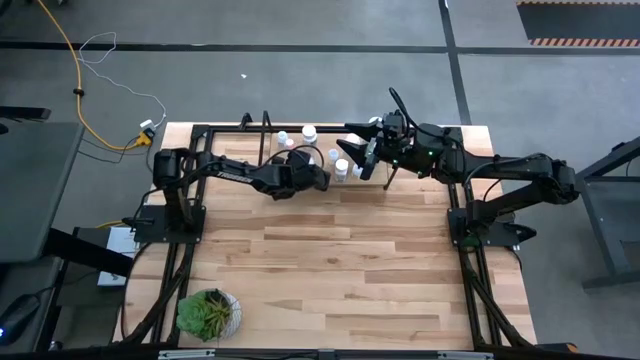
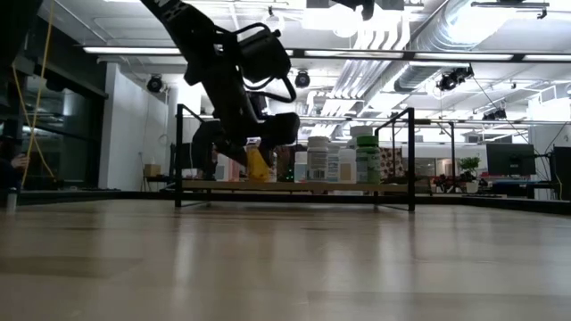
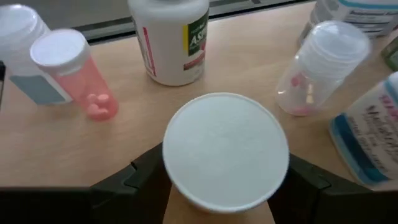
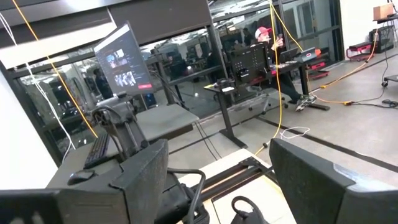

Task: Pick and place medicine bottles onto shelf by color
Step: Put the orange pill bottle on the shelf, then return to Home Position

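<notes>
My left gripper (image 3: 221, 186) is opening around an orange bottle with a white cap (image 3: 225, 149) over the shelf (image 2: 294, 185); it also shows in the low view (image 2: 257, 166). On the light-wood shelf board (image 3: 124, 143) stand other bottles: an orange one (image 3: 71, 71), a white one (image 3: 171, 37), a clear one with pink pills (image 3: 323, 65) and a blue-labelled white one (image 3: 373, 137). My right gripper (image 4: 217, 168) is open and empty, above the shelf's right half (image 1: 365, 155). My left gripper is letting go of the orange bottle just under its white cap (image 3: 180, 193), one finger (image 3: 134, 183) on each side. The fingers point down from above. The bottle stands upright below them, its bottom (image 2: 259, 178) close over the shelf board; whether it touches, I cannot tell.
The shelf's black wire posts (image 2: 410, 160) stand at its ends. More white and green bottles (image 2: 357, 160) stand on its right half. A potted plant (image 1: 208, 312) sits at the table's near left corner. The wide wooden tabletop (image 1: 340, 270) lies in front of the shelf.
</notes>
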